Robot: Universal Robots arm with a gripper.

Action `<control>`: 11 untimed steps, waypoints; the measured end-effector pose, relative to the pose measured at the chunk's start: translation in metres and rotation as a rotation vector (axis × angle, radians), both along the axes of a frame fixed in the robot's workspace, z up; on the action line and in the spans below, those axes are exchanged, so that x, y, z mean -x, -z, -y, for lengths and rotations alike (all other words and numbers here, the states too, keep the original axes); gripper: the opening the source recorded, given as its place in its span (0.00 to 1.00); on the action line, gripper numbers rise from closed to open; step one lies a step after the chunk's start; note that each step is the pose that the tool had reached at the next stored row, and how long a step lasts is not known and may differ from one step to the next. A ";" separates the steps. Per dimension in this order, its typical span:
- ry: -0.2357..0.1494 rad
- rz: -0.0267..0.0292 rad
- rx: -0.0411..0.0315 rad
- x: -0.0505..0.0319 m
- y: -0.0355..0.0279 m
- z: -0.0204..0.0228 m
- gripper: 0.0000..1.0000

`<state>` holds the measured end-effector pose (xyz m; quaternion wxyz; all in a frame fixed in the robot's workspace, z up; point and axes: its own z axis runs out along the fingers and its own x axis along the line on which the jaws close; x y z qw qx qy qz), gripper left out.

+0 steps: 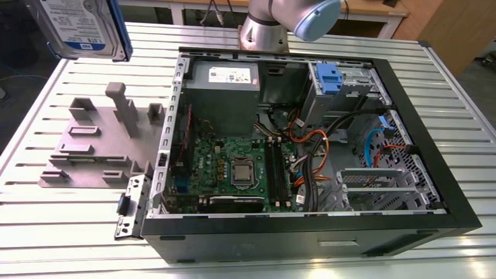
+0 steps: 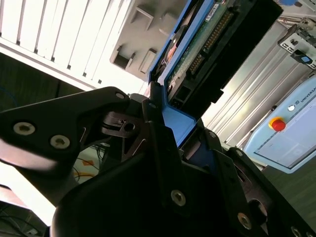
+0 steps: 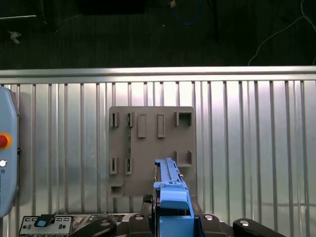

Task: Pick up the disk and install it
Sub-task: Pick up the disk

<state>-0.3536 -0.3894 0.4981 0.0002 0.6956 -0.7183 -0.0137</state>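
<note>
The disk point(image 1: 78, 26), a silver drive with a white-and-blue label in a bright blue carrier, hangs high in the air at the exterior view's upper left, above the table's far corner. In the second wrist view my gripper point(image 2: 174, 129) is shut on the carrier's blue end, and the disk's green circuit board point(image 2: 197, 47) points away from the black fingers point(image 2: 155, 133). The first wrist view shows the disk point(image 3: 170, 190) edge-on, held over the grey fixture plate point(image 3: 150, 148).
An open computer case point(image 1: 403, 116) lies on the slatted metal table, with a silver drive cage and its blue latch point(image 1: 329, 78) at the far right inside. The grey fixture plate point(image 1: 93, 145) sits left of the case. A pendant point(image 3: 5, 153) lies on the table.
</note>
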 end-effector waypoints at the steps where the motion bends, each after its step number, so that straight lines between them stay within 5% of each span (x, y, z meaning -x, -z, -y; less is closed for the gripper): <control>1: 0.000 0.0000 -0.0001 -0.0009 0.0000 0.0005 0.36; 11: 0.000 -0.0001 0.0000 -0.0092 0.0001 0.0032 0.36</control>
